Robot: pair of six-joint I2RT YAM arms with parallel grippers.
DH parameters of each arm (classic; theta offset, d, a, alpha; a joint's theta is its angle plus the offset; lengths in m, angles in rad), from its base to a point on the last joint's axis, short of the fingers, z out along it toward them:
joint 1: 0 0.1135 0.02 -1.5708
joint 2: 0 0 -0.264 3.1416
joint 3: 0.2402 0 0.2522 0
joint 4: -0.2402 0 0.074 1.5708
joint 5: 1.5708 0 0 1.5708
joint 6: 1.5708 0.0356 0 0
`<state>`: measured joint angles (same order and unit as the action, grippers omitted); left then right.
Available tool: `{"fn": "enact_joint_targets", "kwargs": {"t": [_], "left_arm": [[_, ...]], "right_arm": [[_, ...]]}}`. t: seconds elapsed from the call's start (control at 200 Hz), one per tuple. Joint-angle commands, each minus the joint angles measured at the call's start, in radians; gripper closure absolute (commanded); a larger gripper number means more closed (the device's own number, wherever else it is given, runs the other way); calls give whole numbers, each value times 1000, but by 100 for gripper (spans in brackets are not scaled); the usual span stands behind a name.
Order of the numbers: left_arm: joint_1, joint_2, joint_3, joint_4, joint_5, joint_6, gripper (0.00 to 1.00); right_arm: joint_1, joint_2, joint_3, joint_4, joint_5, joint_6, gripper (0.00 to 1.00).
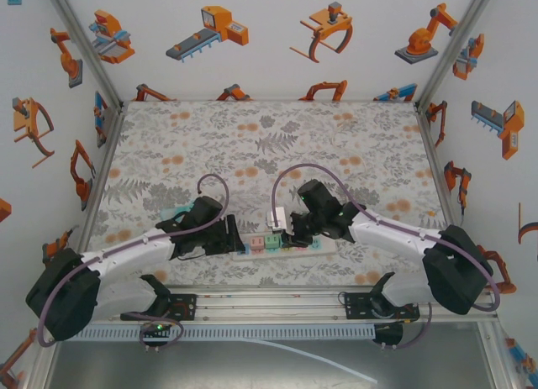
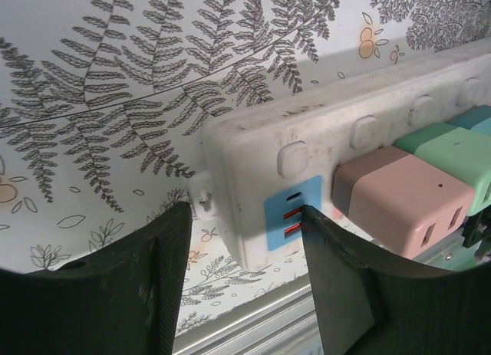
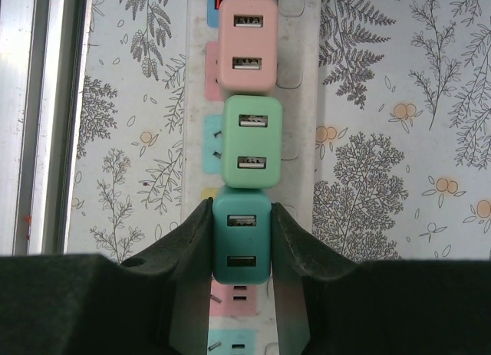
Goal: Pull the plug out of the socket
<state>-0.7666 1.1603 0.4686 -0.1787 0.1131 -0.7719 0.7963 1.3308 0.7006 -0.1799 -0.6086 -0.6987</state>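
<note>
Teal is the one I'm after. The teal plug (image 3: 242, 240) sits in the socket strip (image 3: 303, 102), with a green plug (image 3: 252, 140) next along and a pink plug (image 3: 248, 44) beyond that. The strip lies on the fern-printed worktop (image 1: 252, 137), close to the near edge and between the two arms.

My right gripper (image 3: 242, 208) is closed onto the teal plug, one finger flat against each side, with no gap that I can see. In the right wrist view the plug looks fully seated. It is in line with its neighbours and not lifted from the strip, so I judge that the pull has not begun.

My left gripper (image 2: 244, 211) is at the far end of the strip, beside the pink plug. Its jaws stand partly open astride that end. The finger toward the plugs looks to be touching, or nearly touching, the strip's near side by the blue socket panel. The other finger stands off the end, with patterned worktop showing between it and the strip. I read that as unclamped, so the strip is not braced yet.

By my reckoning, both arms are in position and the grasp on the plug is made. The hold-down on the strip is unfinished and the extraction is all to do. What's left is to pin the strip, then draw the teal plug straight off its socket and clear of it.
</note>
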Motion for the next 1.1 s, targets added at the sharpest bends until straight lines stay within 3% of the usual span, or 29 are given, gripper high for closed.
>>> {"fn": "enact_joint_targets", "kwargs": {"t": [0.0, 0.641, 1.092], "left_arm": [[-13, 38, 9, -90, -35, 38, 44], [-76, 178, 62, -222, -224, 28, 47], [-76, 126, 48, -172, -194, 44, 46]], "right_arm": [[9, 7, 41, 0, 3, 13, 77], [7, -39, 89, 4, -10, 81, 88], [-27, -170, 40, 29, 11, 163, 90]]}}
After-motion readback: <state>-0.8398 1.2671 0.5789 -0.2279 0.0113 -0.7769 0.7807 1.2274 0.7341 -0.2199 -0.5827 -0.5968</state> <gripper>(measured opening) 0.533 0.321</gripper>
